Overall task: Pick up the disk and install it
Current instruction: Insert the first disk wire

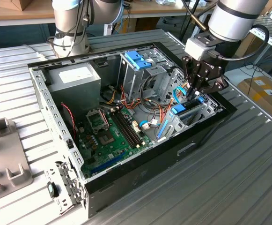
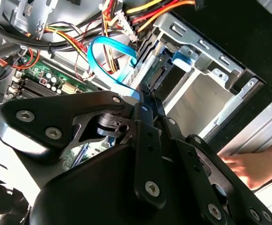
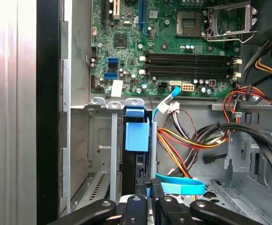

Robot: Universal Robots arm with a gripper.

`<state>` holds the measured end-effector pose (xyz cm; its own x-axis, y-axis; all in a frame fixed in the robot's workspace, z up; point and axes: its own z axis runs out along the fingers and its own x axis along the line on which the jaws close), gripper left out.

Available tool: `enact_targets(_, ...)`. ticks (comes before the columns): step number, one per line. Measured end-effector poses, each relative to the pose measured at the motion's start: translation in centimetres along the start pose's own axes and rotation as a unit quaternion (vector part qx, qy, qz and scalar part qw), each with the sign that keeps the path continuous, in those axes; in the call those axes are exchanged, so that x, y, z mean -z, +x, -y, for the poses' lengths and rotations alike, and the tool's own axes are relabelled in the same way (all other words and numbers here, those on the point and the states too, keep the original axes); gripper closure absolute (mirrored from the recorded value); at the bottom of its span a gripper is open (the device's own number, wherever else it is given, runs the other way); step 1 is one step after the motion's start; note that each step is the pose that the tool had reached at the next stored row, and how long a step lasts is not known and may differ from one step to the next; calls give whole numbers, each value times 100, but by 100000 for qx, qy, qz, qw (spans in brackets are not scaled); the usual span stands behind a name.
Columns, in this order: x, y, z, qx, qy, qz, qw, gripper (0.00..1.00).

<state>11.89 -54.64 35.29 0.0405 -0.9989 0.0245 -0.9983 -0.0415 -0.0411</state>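
The gripper (image 3: 148, 192) has its fingers drawn almost together, with only a thin gap between them. As far as I can judge they are closed on the near edge of the disk (image 3: 136, 140). The disk stands edge-on directly ahead of the fingertips, its blue rail uppermost, part-way down a slot of the metal drive bay (image 3: 100, 154).

In the exterior view the gripper (image 1: 195, 93) reaches down into the corner of the computer case (image 1: 206, 126), with the disk (image 1: 186, 111) just beneath it. The pick-up looks done and the installing is in hand: the disk has entered the bay but does not look fully seated.

Just beside the fingers a blue flat cable (image 3: 180, 186) loops close to the slot, and a bundle of coloured wires (image 3: 192, 140) lies a little beyond it. Seating the disk calls for a straight push along the slot, with the rails kept in line and the cable kept out of the way.

Farther from the gripper lies the motherboard (image 3: 173, 47). Well beyond that are the tall cage with a blue top (image 1: 138, 61) and the grey power supply (image 1: 75, 77). A person's hand (image 2: 246, 166) rests outside the case wall.
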Motion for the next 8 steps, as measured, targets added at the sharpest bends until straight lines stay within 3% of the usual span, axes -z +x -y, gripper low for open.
enact_targets(8,-15,13,-2,168,15,18,100000,84)
